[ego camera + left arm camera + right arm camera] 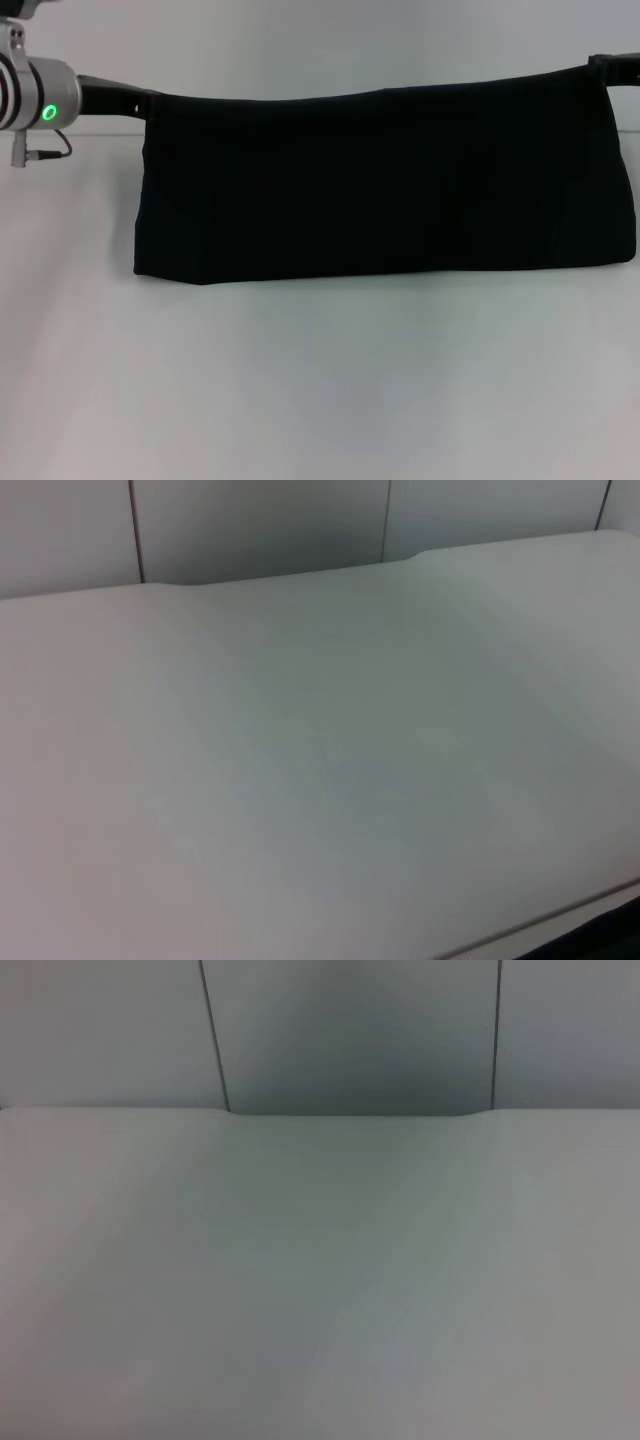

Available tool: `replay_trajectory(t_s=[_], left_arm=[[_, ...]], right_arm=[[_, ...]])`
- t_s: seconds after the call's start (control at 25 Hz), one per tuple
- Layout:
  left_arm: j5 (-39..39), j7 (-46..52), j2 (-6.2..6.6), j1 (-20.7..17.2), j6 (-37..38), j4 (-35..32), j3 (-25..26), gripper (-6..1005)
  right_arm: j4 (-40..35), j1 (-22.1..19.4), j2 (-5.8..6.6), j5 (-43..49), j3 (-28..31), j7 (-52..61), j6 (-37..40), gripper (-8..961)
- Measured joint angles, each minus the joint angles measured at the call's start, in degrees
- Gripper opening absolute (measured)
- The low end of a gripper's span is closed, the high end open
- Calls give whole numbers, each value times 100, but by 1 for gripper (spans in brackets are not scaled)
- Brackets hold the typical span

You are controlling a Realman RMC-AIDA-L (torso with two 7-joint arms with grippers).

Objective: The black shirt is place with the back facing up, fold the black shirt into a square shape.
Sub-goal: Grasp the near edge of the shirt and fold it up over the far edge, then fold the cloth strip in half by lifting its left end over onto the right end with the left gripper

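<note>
The left tool [152, 98] sits at the upper left corner of the black shirt [385, 185], at the end of a dark arm that reaches in from a grey wrist joint [38, 92] with a green light. Its fingers are buried in the dark cloth, and they pinch the fabric. The black shirt hangs as a wide, doubled band across the head view — top edge stretched between the two arms and sagging a little in the middle, bottom edge lying along the white worktop [320, 390]. No lettering shows on the side facing the camera. At the upper right corner the right tool [606, 64] meets the cloth at the picture's edge; it pinches the fabric too. Both wrist views show only bare white worktop [320, 780] and grey wall panels [350, 1030] beyond, save for a bit of black cloth in the lower right corner of the left one.
</note>
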State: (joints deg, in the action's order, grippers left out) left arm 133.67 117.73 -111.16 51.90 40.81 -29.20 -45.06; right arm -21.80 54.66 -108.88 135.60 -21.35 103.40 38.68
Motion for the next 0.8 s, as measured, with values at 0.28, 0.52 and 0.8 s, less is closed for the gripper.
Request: replay_trajectory(t_s=[0.28,0.52,0.8], left_arm=[[1,-161,-120,43,-297,151,-11,3],[-2,-214,-312,24,-934,112,9,122],[-48,147,-353,-77,-1446,85,129,278]], right_arm=[[168,14,-34,0,6,26,-208,-1],[-35,-74,-103,1,-1,14,-239,61],[-319,-142,-64,-4,26,62,-114,306]])
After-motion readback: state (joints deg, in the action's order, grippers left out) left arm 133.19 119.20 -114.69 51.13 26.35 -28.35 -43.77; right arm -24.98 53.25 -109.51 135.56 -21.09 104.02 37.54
